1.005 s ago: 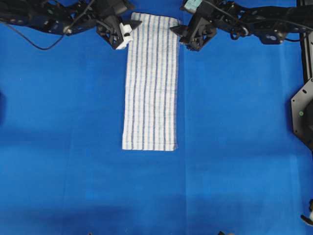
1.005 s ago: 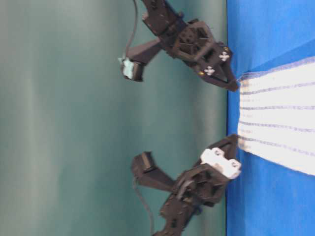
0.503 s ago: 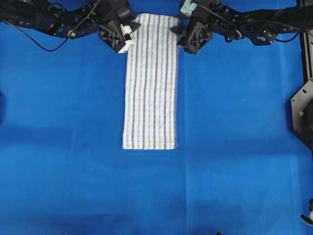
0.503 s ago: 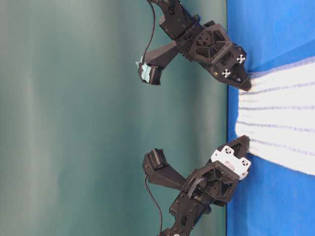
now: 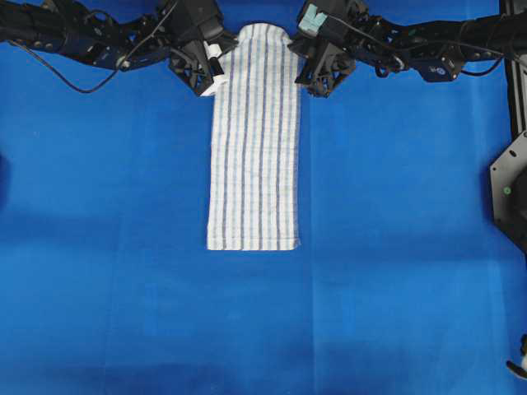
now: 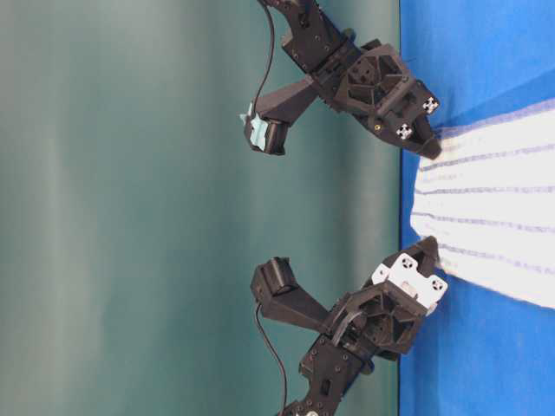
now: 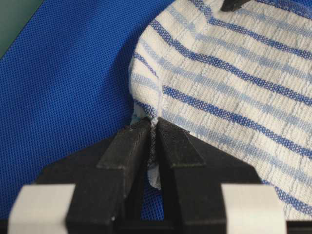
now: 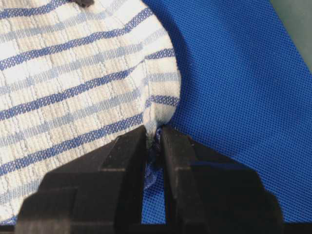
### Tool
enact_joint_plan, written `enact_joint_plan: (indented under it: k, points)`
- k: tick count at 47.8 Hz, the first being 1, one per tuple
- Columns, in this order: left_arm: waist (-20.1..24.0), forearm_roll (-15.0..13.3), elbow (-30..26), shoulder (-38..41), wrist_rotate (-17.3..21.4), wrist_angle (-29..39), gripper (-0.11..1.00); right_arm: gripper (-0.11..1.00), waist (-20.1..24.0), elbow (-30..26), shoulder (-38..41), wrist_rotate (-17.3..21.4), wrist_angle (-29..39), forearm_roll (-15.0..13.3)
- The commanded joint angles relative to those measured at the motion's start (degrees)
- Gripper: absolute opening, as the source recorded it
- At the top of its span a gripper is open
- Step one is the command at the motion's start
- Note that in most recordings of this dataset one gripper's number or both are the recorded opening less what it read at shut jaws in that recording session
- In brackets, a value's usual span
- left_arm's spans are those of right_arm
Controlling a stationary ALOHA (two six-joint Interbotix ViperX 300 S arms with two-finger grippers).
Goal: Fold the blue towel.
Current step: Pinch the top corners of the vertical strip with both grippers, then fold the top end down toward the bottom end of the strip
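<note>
Blue table covering (image 5: 123,271) fills nearly everything I can see from above, a flat sheet with little on it. Down its middle lies the blue towel (image 5: 253,140), a long narrow strip of white cloth with thin blue stripes, running from between the two arms at the far edge toward the centre of the table. Its near end sits square and flat; its far end now bunches inward into a rounded hump where a second ago it lay as a straight edge with two square corners.

That change comes from the arms. A second ago both sets of jaws stood apart beside the far corners; since then they have come together on the cloth. The left gripper (image 7: 155,130) has its jaws pressed nearly closed, with a thin fold of the towel's far left corner pinched between them, as its wrist view shows. The right gripper (image 8: 155,134) looks the same on the far right corner, a pleat of cloth caught in the narrow slit between its jaws.

From the table-level view the far edge seems to sit slightly off the covering at the pinch points, though I cannot be sure.

To my eye the grasp is made, and the fold itself is not yet begun: the corners would next be carried toward the near end.
</note>
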Motion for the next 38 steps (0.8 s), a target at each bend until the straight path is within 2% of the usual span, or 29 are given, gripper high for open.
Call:
enact_joint_plan:
  k: [1, 16, 38]
  points:
    - [-0.7, 0.2, -0.4, -1.6, 0.4, -0.2, 0.04, 0.14, 0.2, -0.3, -1.8, -0.1, 0.0, 0.1]
    - [-0.7, 0.1, 0.5, -6.2, 1.0, 0.8, 0.04, 0.13, 0.4, 0.8, -7.3, -0.3, 1.8, -0.1]
    - [-1.1, 0.1, 2.8, -7.6, 0.4, 1.1, 0.04, 0.13, 2.6, 2.4, -8.5, 0.1, 1.9, 0.1]
